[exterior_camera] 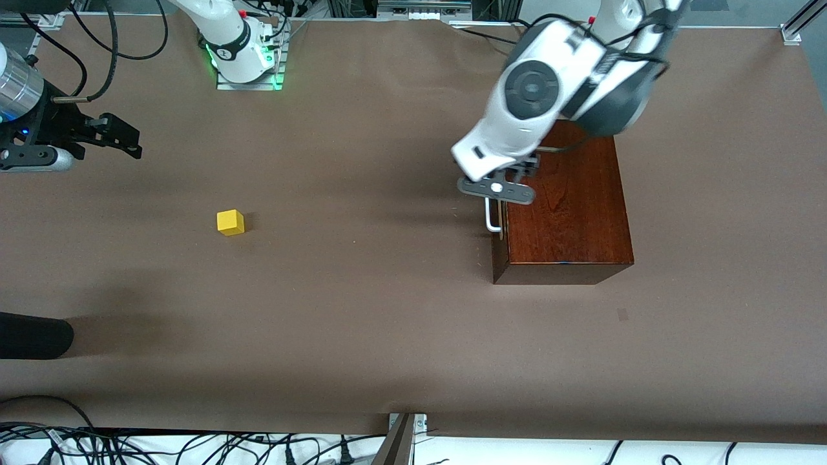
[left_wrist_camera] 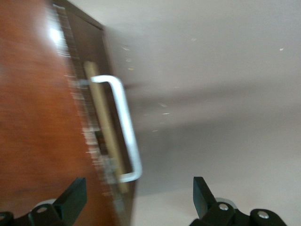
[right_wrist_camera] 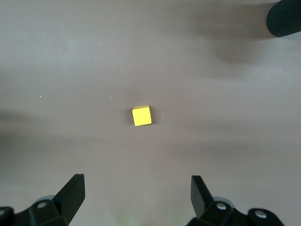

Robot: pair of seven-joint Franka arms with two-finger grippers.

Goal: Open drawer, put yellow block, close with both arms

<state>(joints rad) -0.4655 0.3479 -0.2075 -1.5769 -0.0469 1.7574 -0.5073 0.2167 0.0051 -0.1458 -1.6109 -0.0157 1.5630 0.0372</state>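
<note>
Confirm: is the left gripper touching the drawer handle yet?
Apart. In the left wrist view, the open left gripper shows clear space between its fingers and the handle.

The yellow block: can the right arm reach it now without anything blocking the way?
Probably yes. The yellow block sits alone on bare table, and the right tool hangs open above it with nothing between. The left tool is at the drawer handle.
</note>
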